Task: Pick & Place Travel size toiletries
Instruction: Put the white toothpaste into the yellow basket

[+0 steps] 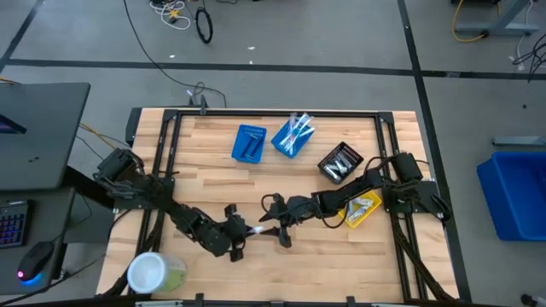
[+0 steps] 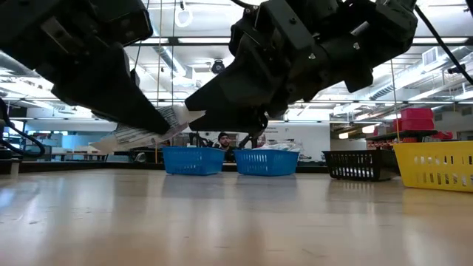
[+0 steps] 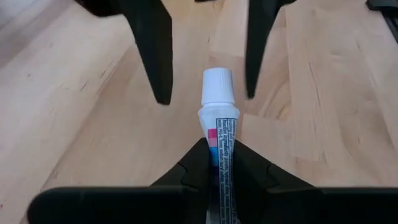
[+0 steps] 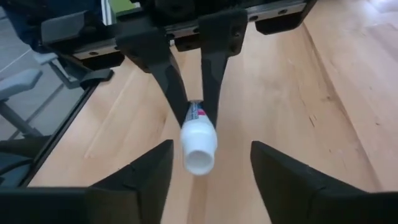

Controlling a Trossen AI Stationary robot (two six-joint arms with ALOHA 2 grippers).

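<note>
A small white toothpaste tube point(image 3: 217, 124) with a white cap point(image 3: 217, 87) and pink and blue marks hangs above the table's near middle. My left gripper point(image 1: 241, 234) point(image 3: 217, 149) is shut on it. My right gripper point(image 1: 275, 228) point(image 4: 211, 149) faces it from the right, open. Its fingers point(image 3: 155, 62) stand on either side of the cap point(image 4: 199, 149) with gaps, touching nothing. In the low view the tube point(image 2: 140, 135) shows between the two dark grippers. My left gripper pinches the tube's body point(image 3: 219, 134) between its two fingers, a little behind the cap. The fingers come from the table's left and lie along the tube, which sticks out past their tips toward the right gripper. The tube is clear of the table, cap end higher.
Along the far side stand two blue bins, one with dark razors point(image 1: 248, 142) and one with toothbrushes point(image 1: 292, 136), and a black bin point(image 1: 341, 162). A yellow bin point(image 1: 363, 209) with small items sits under the right arm. A round white-and-green container point(image 1: 153, 273) stands near left.
</note>
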